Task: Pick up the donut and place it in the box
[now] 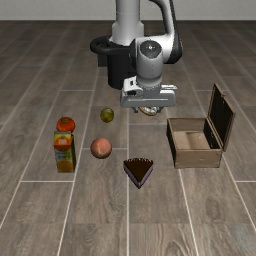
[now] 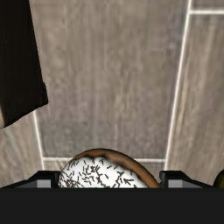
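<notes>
The donut (image 2: 107,171), brown with white icing and dark sprinkles, is held above the wooden floor between my fingertips. In the exterior view the donut (image 1: 151,109) peeks out under the hand. My gripper (image 1: 150,100) is raised and closed on it, with its fingers wide apart on either side of the donut. The box (image 1: 196,142) is brown with its lid raised and stands on the exterior view's right of my gripper. Its dark side (image 2: 19,61) appears beside the hand.
On the exterior view's left stand an orange juice carton (image 1: 65,155), a red tomato-like item (image 1: 66,125), a peach (image 1: 100,148) and a small green fruit (image 1: 107,115). A chocolate cake slice (image 1: 138,172) lies forward of the gripper.
</notes>
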Controlling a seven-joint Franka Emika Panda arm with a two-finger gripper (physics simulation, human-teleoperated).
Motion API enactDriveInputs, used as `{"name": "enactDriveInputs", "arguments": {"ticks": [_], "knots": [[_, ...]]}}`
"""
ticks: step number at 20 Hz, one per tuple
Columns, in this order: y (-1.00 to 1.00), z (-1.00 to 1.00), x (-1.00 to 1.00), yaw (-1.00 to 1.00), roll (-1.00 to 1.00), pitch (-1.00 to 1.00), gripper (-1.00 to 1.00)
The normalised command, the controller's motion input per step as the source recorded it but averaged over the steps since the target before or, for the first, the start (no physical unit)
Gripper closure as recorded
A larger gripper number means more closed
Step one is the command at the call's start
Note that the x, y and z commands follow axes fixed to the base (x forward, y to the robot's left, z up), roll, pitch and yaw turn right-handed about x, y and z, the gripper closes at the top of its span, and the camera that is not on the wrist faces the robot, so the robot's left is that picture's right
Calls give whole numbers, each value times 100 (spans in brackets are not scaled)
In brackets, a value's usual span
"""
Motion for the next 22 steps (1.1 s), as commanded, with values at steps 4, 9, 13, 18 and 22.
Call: {"name": "enactDriveInputs", "arguments": {"ticks": [4,9,13,18,22], "knots": [[0,100,0,0,0,0,100],[0,100,0,0,0,0,100],[50,50,0,0,0,0,100],[100,0,0,0,0,0,100],[100,0,0,0,0,0,100]]}}
